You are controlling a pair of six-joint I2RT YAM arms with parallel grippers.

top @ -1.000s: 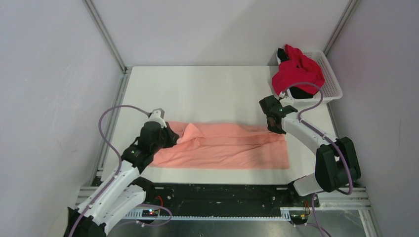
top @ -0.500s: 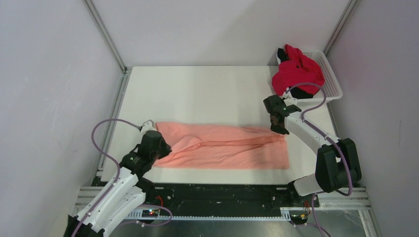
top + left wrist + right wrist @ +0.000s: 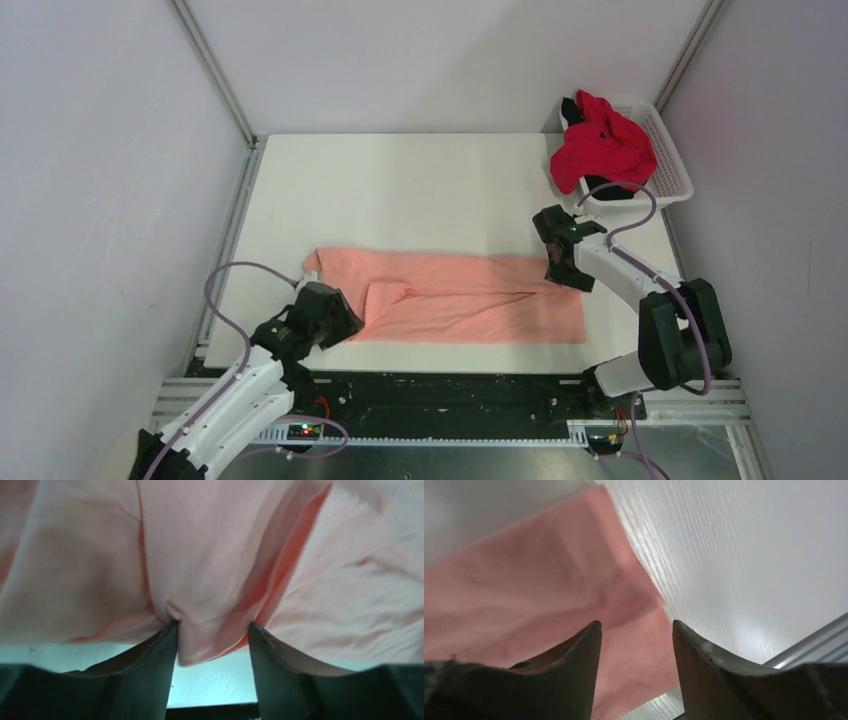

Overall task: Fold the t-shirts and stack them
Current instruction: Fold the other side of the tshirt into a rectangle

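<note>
I read both sets of jaws apart: left gripper (image 3: 213, 626) straddles a fold of the salmon-pink shirt (image 3: 470, 300), and right gripper (image 3: 635, 622) hovers empty over its corner.

No legible text, label, brand or number on any surface in view

open table (image 3: 400, 190) beyond shirt (image 3: 470, 300), basket (image 3: 670, 145) far-right

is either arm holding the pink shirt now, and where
Nothing held; both arms' jaws are open. A fold of the salmon-pink shirt lies loose between the left jaws.
</note>
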